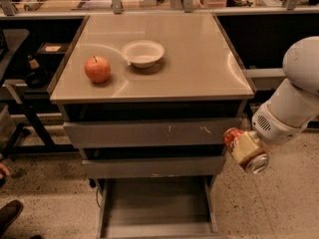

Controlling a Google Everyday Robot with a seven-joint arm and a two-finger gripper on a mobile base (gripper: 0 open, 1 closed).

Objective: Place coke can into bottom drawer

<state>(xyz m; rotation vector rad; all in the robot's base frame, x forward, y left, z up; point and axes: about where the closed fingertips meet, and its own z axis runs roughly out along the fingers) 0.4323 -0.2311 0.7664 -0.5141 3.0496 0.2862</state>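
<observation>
A grey three-drawer cabinet, seen from above and in front. Off its right side, about level with the middle drawer front, the robot's gripper is clamped around the coke can. The can is tilted, its red end toward the cabinet and its silver end pointing down and outward. It appears just clear of the cabinet's corner, though contact is hard to judge. The bottom drawer is pulled open below and to the left of the can, flat grey floor showing. On the cabinet top sit an apple and a white bowl, near each other.
</observation>
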